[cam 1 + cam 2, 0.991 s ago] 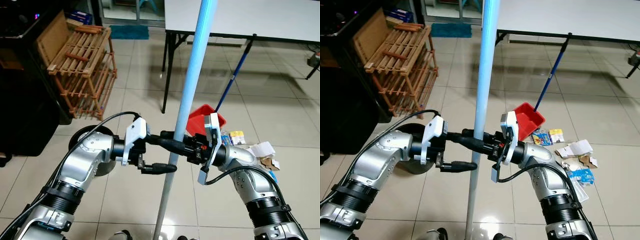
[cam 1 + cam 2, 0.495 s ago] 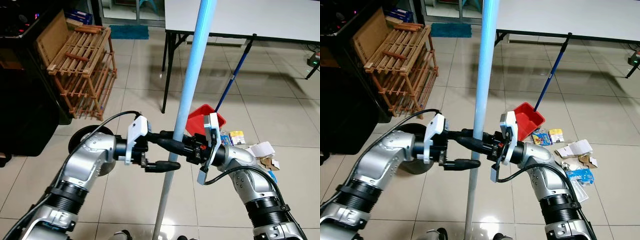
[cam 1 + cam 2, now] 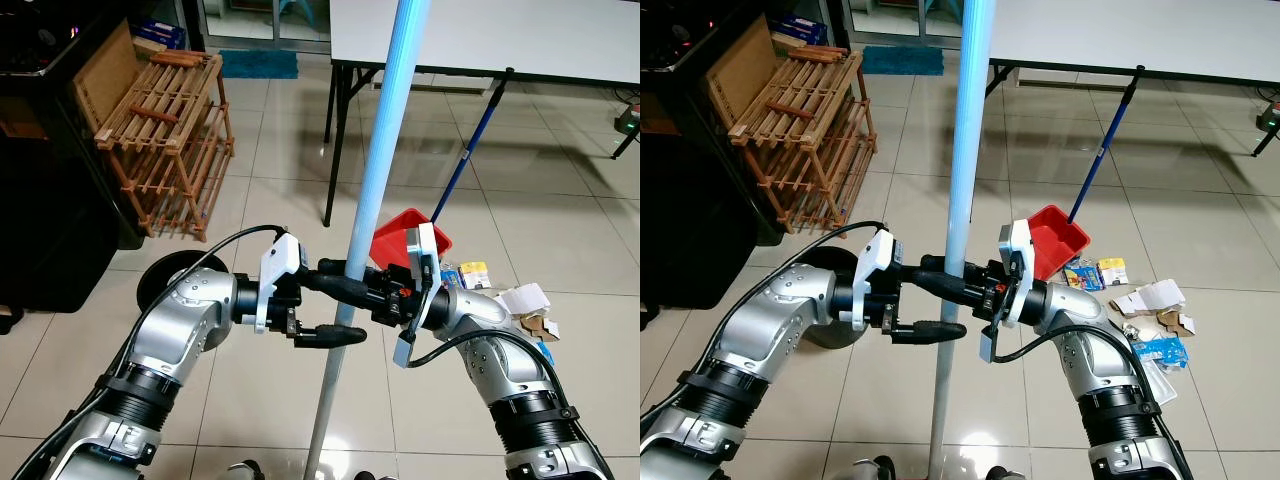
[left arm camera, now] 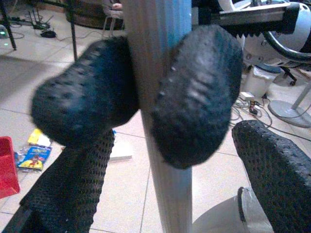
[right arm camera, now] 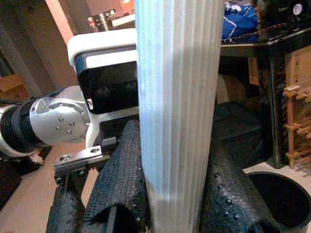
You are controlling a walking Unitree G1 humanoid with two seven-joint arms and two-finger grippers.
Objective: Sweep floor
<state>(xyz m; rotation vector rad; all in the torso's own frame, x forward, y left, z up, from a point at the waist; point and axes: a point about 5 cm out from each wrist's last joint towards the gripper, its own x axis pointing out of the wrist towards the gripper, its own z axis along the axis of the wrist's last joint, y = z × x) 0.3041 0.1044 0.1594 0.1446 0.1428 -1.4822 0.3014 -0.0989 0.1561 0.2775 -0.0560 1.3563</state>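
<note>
The robot holds the pale blue broom handle (image 3: 375,190) upright in front of its chest, near the middle of the scene; the right gripper (image 3: 940,280) is clenched on the pole, its black fingers (image 5: 129,179) pressed against both sides of the ribbed shaft; the left gripper (image 3: 345,305) reaches in from the left at about the same height, its fingers straddling the pole with one above the right gripper's and one below, and they look spread rather than pressed home, so I judge it released around the handle.

Little of the sweeping appears done; scraps of paper and packaging litter (image 3: 505,295) lie scattered on the tiled floor (image 3: 270,160) to the right, just near of a red dustpan (image 3: 395,235) with a long blue stick; none of it has been gathered into the pan; the broom head is below the frame, so whether it touches the floor cannot be told.

To the far left stands a wooden rack (image 3: 165,130); beyond the dustpan a white counter (image 3: 480,35) on black legs; what is left, as I judge it, is nearly all of the job: settle both grips, then drive the litter toward the pan.
</note>
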